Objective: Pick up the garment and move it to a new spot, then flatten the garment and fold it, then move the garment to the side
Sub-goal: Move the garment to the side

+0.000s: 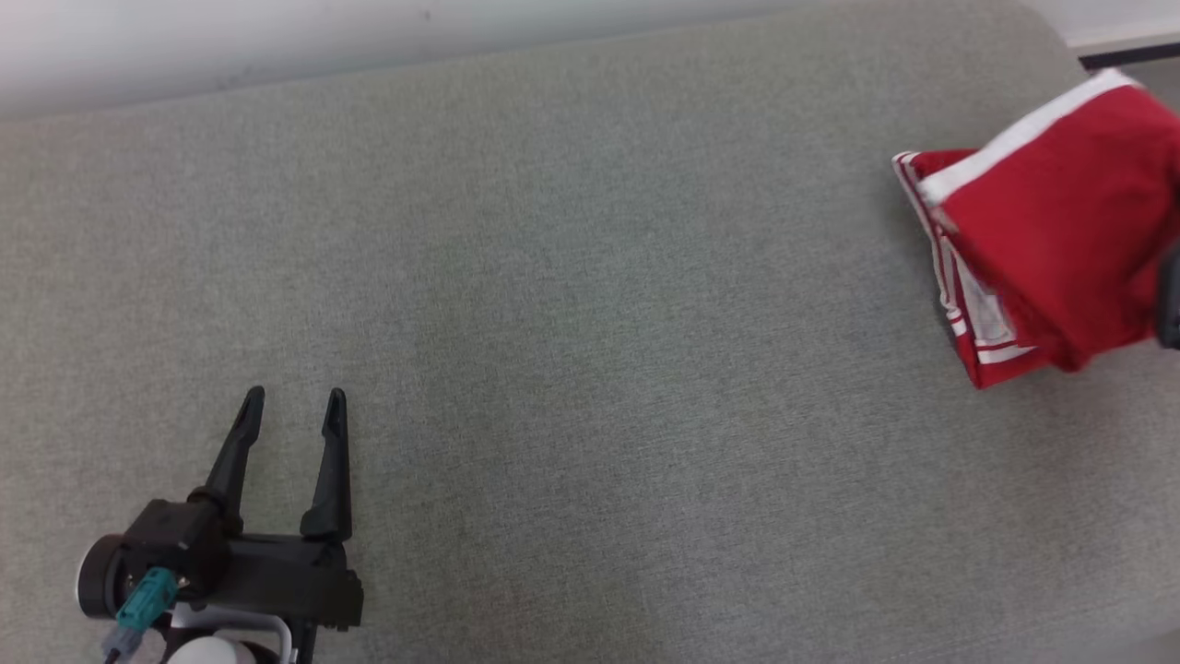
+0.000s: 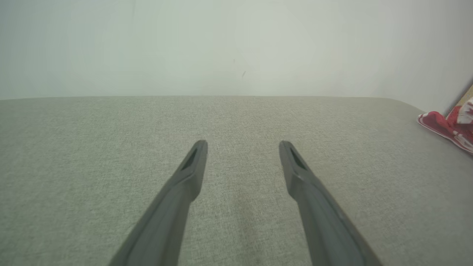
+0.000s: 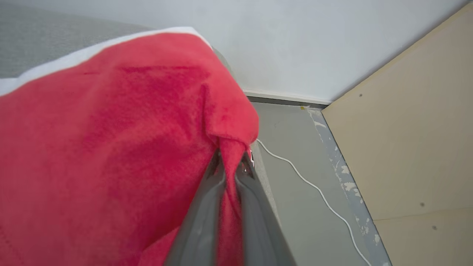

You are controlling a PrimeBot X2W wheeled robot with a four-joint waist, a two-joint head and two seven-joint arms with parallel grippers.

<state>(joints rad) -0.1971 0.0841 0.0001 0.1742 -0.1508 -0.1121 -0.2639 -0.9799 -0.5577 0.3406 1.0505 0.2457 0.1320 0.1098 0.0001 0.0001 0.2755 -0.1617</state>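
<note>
The garment (image 1: 1060, 240) is red with white stripes and sits at the far right of the grey cushioned surface (image 1: 572, 304), partly lifted at its right side. In the right wrist view my right gripper (image 3: 231, 157) is shut on a fold of the red garment (image 3: 111, 147), which drapes to the left of the fingers. My left gripper (image 1: 295, 397) stands open at the lower left, low over bare cushion and far from the cloth. From the left wrist view, the open left gripper (image 2: 243, 144) points at the wall, with the garment (image 2: 449, 127) at the right edge.
The cushion's right edge (image 3: 266, 184) drops to a grey floor (image 3: 295, 184) with a white cable (image 3: 314, 186) on it. A beige panel (image 3: 414, 129) stands to the right. A pale wall (image 2: 236, 48) runs behind the cushion.
</note>
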